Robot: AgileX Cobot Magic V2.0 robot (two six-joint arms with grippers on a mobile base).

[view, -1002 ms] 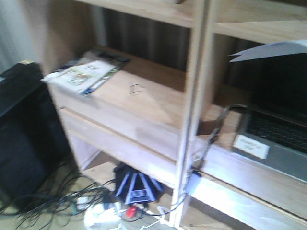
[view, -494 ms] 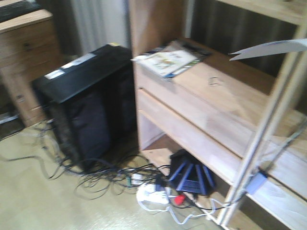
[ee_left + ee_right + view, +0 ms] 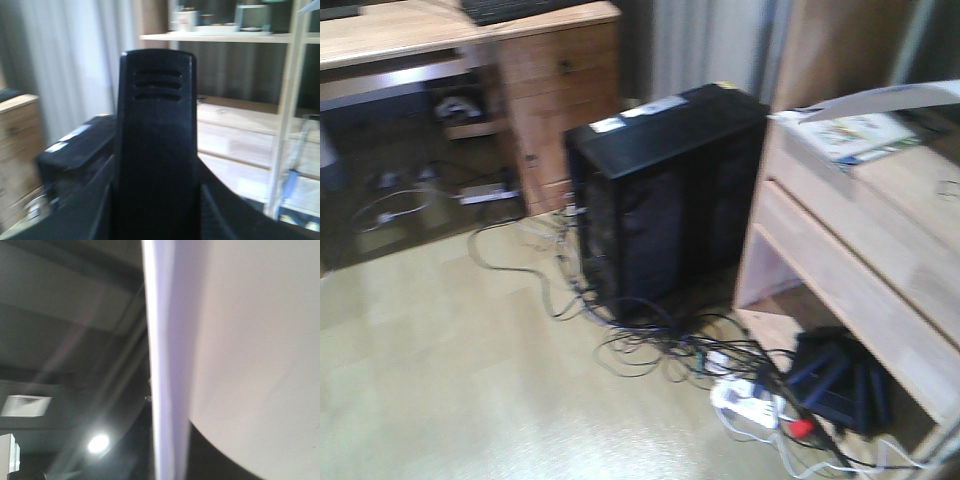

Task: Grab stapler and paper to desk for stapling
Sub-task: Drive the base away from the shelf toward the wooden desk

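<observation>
Swung leftward since the earlier frames, the front view is now filled by the desk (image 3: 440,25) at upper left, a black computer tower (image 3: 660,200) at centre and tangled cables (image 3: 650,345) on the floor. The paper (image 3: 880,100) is seen raised at upper right, above the shelf unit (image 3: 860,250). In the right wrist view the white paper fills much of the picture, and the right gripper (image 3: 240,465) is closed on it. The stapler (image 3: 155,125) is held upright, clamped by the left gripper (image 3: 155,205).
</observation>
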